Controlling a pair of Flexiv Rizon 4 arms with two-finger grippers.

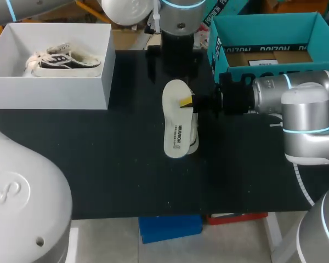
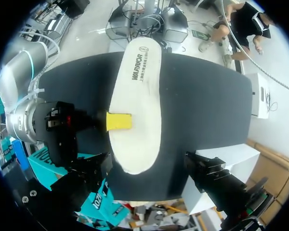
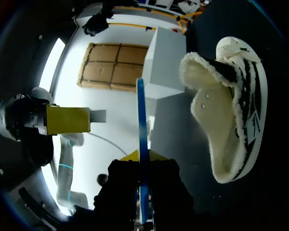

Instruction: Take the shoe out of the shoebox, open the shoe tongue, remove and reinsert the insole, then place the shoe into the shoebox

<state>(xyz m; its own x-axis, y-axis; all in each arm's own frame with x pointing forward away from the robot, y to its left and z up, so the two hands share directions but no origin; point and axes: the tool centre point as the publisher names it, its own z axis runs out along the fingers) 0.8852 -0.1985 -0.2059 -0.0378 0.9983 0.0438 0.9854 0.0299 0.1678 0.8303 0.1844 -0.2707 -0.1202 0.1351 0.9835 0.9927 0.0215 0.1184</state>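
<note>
My right gripper (image 1: 187, 102) is shut on a white insole (image 1: 176, 118) at its side edge and holds it flat above the table. In the right wrist view the insole (image 3: 141, 120) shows edge-on as a thin blue line between the fingers of the right gripper (image 3: 142, 161). A fleece-lined shoe (image 3: 231, 110) lies on the table under and beside the insole, its edge (image 1: 194, 137) peeking out. My left gripper (image 2: 154, 183) hangs open above the toe end of the insole (image 2: 137, 96), touching nothing. One of its yellow fingertips (image 3: 67, 120) shows beyond the insole. The white shoebox (image 1: 55, 90) stands at the far left.
A second shoe (image 1: 66, 60) lies inside the white shoebox. An open teal box (image 1: 274, 33) stands at the far right, close behind my right arm (image 1: 285, 93). The black table (image 1: 98, 159) lies bare in front of the insole.
</note>
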